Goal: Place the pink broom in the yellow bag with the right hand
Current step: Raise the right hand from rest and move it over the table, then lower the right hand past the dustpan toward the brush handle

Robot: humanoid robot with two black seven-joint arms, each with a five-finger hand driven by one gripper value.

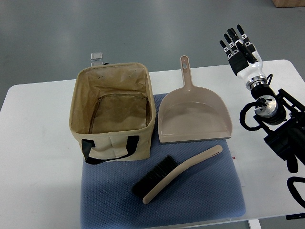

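Note:
The pink broom (178, 172), a small hand brush with black bristles at its left end, lies slanted on the blue mat (190, 200) near the table's front. The yellow bag (114, 143) is an open fabric box with black handles, standing upright on the mat's left side, its inside empty. My right hand (239, 46) is raised at the far right, beyond the table's back edge, fingers spread and holding nothing. It is well away from the broom, up and to the right of it.
A pink dustpan (193, 117) lies on the mat between the bag and my right arm, handle pointing away. The white table (38, 162) extends left of the bag. Grey floor lies beyond the back edge.

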